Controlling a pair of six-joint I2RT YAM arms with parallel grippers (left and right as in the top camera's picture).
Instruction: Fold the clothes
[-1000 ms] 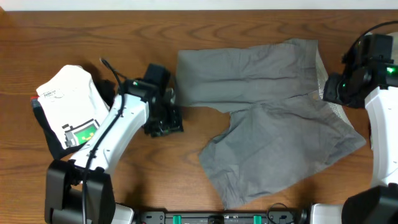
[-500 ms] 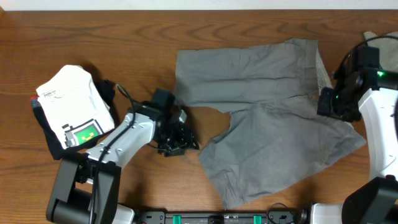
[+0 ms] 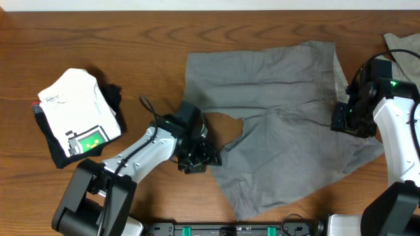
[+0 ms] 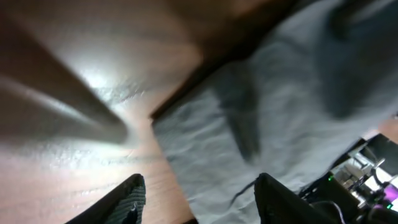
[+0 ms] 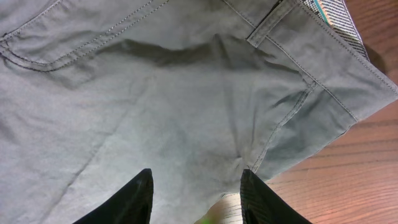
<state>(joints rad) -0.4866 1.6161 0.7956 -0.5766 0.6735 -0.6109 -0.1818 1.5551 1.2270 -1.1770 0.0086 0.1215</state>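
With the left tool (image 4: pixel 198 200) and right tool (image 5: pixel 196 198) both parted and empty, we are aiming to pinch the shorts (image 3: pixel 282 111) squarely by the mid-frame hem corner and the right-hand waistband.

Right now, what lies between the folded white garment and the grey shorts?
Bare wooden table, plus the left gripper close beside the shorts' lower leg, shown in the overhead view.

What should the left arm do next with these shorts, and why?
Probably lower and close on the leg's hem corner: the left gripper hangs open at that corner of the shorts, and the right gripper is open over the waistband.
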